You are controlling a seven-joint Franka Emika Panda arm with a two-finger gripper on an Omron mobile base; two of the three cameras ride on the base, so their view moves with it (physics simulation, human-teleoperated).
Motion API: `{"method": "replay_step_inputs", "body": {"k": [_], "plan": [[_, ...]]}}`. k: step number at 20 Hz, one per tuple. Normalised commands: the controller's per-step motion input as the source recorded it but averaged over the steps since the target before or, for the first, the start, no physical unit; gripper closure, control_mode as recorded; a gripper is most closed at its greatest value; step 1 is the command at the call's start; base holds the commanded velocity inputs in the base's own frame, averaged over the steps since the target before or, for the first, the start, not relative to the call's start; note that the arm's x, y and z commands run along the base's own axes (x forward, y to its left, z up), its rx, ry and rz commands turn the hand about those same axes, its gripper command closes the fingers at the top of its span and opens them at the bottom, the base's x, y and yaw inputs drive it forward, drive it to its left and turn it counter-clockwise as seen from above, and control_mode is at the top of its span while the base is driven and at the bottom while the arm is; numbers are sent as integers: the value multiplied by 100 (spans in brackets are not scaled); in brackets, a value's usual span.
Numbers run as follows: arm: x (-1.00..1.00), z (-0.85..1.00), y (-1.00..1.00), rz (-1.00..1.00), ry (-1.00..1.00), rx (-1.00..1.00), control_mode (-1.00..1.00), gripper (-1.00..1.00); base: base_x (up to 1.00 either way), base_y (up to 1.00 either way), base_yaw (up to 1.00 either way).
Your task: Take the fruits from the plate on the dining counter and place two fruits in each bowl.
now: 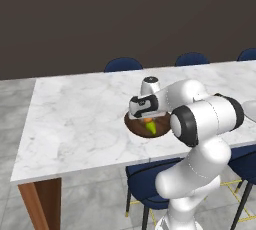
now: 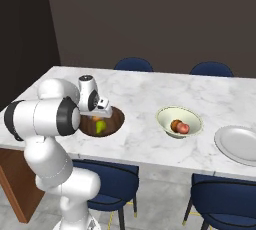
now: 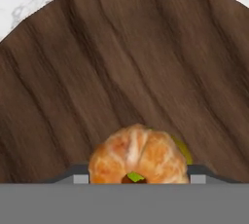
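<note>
The orange-tan fruit sits between the jaws, which are closed on it, one dark tip showing at each side of it in the hand view. It hangs low over the dark wooden bowl, whose grain spreads behind it. Under it, inside that bowl, lies the green-yellow fruit; I can't tell whether the two touch. The gripper points down into the wooden bowl, near its middle. That bowl stands on the white marble worktop, close to its near edge. Beside the wooden bowl in the right base view stands the cream bowl, with the orange-brown fruit and the red-pink fruit touching inside it. Beyond the cream bowl, farther from the wooden one, lies the grey plate
</note>
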Motion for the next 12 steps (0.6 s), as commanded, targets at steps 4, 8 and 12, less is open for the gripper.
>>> {"method": "replay_step_inputs", "body": {"k": [4, 8, 12], "plan": [[0, -5, 0, 0, -1, 0, -100, -100, 0, 0, 0], [0, 0, 0, 0, 0, 0, -100, -100, 0, 0, 0], [0, 0, 0, 0, 0, 0, -100, -100, 0, 0, 0]]}}
